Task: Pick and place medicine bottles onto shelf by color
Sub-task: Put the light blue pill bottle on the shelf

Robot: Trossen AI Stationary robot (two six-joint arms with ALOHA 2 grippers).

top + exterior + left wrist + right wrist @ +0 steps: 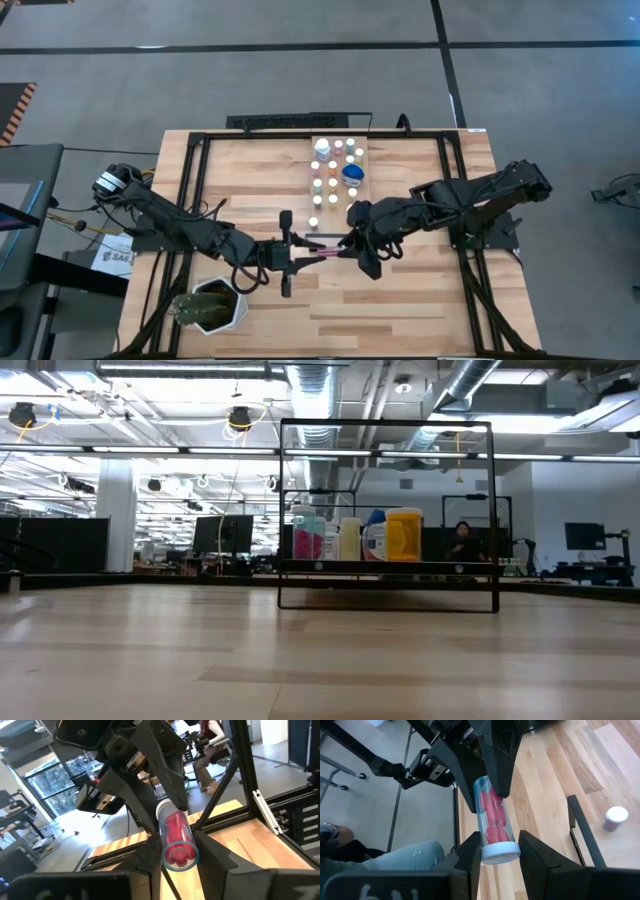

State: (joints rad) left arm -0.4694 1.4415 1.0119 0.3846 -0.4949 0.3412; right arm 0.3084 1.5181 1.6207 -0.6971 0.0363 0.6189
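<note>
From above, the two dark arms meet over the middle of the slatted wooden table, and a slim clear vial with red contents lies level in the air between them: the left gripper has it from one end and the right gripper from the other. Beyond them, toward the far edge, the shelf carries rows of small medicine bottles with white tops and pink, orange and other coloured bodies, among them a wider blue bottle; one more small bottle stands alone on the shelf's near end. A white hexagonal plant pot sits at the near left corner under the left arm. The low view looks level across the bare tabletop to the shelf's thin dark frame, with the bottles bunched behind it; neither gripper shows there. In the left wrist view the left gripper has its jaws drawn narrow on the vial's clear closed end, while the other arm's fingers pinch the far, white-capped end. In the right wrist view the right gripper clamps the vial's white cap between narrow jaws, the left arm's fingers grip the opposite end, and a lone white-capped dark-red bottle stands on the shelf beside them.
</note>
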